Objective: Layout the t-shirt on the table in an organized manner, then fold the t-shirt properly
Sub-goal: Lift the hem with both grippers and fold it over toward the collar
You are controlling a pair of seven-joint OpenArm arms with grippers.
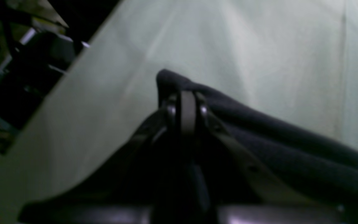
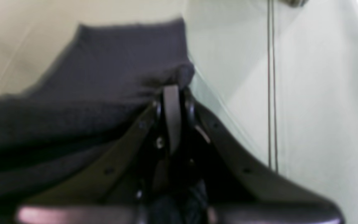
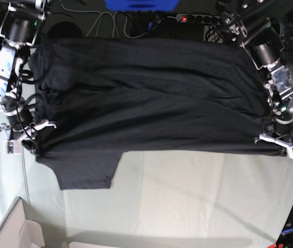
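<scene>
No text, label, brand, number or sign can be read in any view; both wrist views are blurred and dim; the t-shirt (image 3: 151, 98) shows only plain black cloth in the base view, with no lettering; the bench (image 3: 187, 196) and the cardboard box (image 3: 12, 232) carry no legible marking.
</scene>
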